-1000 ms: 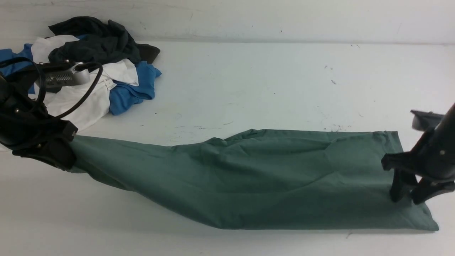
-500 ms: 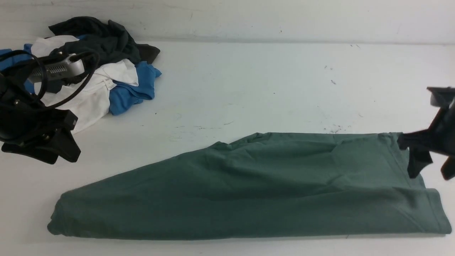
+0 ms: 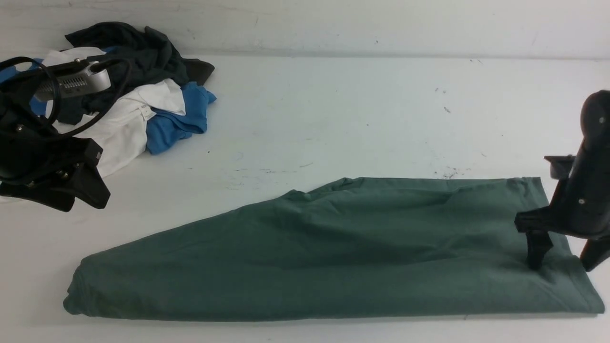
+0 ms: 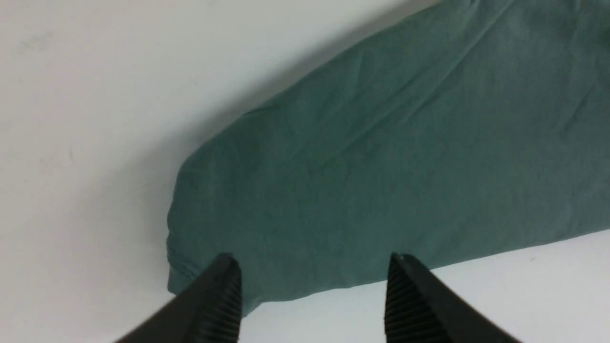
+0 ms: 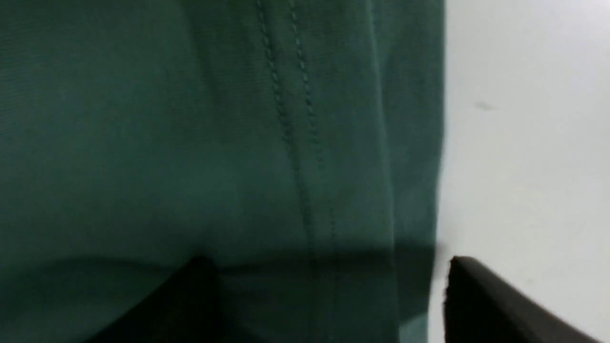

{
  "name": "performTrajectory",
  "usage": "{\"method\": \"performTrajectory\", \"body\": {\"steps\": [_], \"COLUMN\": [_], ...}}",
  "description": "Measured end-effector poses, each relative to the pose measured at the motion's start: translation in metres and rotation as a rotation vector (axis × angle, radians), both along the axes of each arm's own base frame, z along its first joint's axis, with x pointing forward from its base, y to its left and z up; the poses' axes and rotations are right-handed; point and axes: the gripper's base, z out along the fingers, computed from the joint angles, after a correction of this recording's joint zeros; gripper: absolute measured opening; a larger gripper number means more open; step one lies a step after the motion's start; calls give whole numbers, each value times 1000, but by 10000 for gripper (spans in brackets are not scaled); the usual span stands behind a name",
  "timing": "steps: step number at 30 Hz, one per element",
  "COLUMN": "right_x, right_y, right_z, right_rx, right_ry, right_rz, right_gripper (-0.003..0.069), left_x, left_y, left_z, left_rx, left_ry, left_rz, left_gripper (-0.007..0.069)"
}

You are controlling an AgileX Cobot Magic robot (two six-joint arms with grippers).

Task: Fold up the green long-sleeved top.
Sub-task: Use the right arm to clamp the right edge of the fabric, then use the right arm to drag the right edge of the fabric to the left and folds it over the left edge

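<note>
The green long-sleeved top lies on the white table as a long folded band along the front edge, narrowing toward its left end. My left gripper hangs open and empty above the table, up and left of that end. In the left wrist view its jaws stand wide apart over the top's rounded end. My right gripper is open over the top's right end, straddling the stitched hem, one finger down on the cloth. Neck and logo are hidden.
A heap of other clothes sits at the back left: a dark charcoal garment, a white one and a blue one. The left arm's cables and wrist camera hang in front of it. A wall runs behind the table.
The left gripper opened and let go of the top's left end, which dropped flat onto the table. The right gripper opened, lifted off, then came back down over the right end.
</note>
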Motion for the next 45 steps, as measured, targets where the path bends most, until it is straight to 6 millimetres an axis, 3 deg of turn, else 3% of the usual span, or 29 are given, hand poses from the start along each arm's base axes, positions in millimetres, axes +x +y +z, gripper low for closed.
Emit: {"method": "performTrajectory", "body": {"steps": [4, 7, 8, 11, 12, 16, 18, 19, 21, 22, 24, 25, 26, 29, 32, 33, 36, 37, 38, 39, 40, 41, 42, 45], "right_x": [3, 3, 3, 3, 3, -2, -8, -8, -16, -17, -21, -21, -25, -34, -42, -47, -55, -55, -58, -59, -63, -63, -67, -73], "right_y": [2, 5, 5, 4, 3, -12, -36, -36, -55, -56, -55, -53, -42, -7, 27, 54, 105, 112, 139, 142, 172, 176, 202, 242], "right_z": [-4, -4, -4, -4, -3, 5, 24, 26, 63, 66, 117, 121, 157, 205, 229, 236, 232, 230, 222, 221, 209, 206, 191, 164], "right_rx": [29, 77, 80, 72, 60, -52, -155, -156, -210, -212, -203, -194, -150, -9, 118, 194, 294, 299, 321, 322, 336, 335, 336, 334], "right_ry": [12, 12, 12, 13, 13, 13, -25, -32, -127, -133, -277, -288, -409, -570, -639, -649, -598, -588, -548, -543, -493, -483, -431, -371], "right_rz": [36, 59, 61, 73, 69, 37, -8, -12, -73, -82, -129, -134, -154, -153, -123, -80, 10, 26, 66, 76, 123, 129, 174, 240], "right_gripper": [559, 382, 369, 116, 79, 52, 52, 52, 52, 52, 52, 52, 52, 51, 51, 51, 51, 51, 51, 51, 51, 51, 51, 51], "left_x": [0, 0, 0, 0, 0, 0, 0, 0, 0, 0, 2, 2, 3, 3, 3, 3, 3, 3, 3, 3, 3, 3, 4, 4], "left_y": [0, 0, 0, 0, 0, 0, 0, 0, 0, 0, 0, 0, 0, 0, 0, 0, 0, 0, 0, 0, 0, 0, -1, -1], "left_z": [0, 0, 0, 0, 0, 0, 0, 0, 0, 0, 1, 1, 1, 1, 1, 1, 1, 1, 1, 1, 1, 1, 1, 2], "left_rx": [-1, -2, -2, -3, -4, -10, -11, -11, -11, -12, -17, -17, -19, -21, -23, -23, -24, -25, -25, -25, -28, -28, -32, -36], "left_ry": [0, -1, -1, -1, 0, 10, 12, 12, 12, 12, -1, -1, -10, -10, -9, -9, -9, -9, -9, -9, -9, -9, -10, -10], "left_rz": [0, 0, 0, 2, 6, 36, 42, 42, 44, 44, 57, 58, 72, 88, 92, 93, 94, 95, 95, 95, 95, 95, 96, 97], "left_gripper": [385, 385, 385, 385, 385, 385, 385, 385, 385, 385, 385, 385, 386, 386, 386, 386, 386, 386, 386, 386, 386, 386, 386, 386]}}
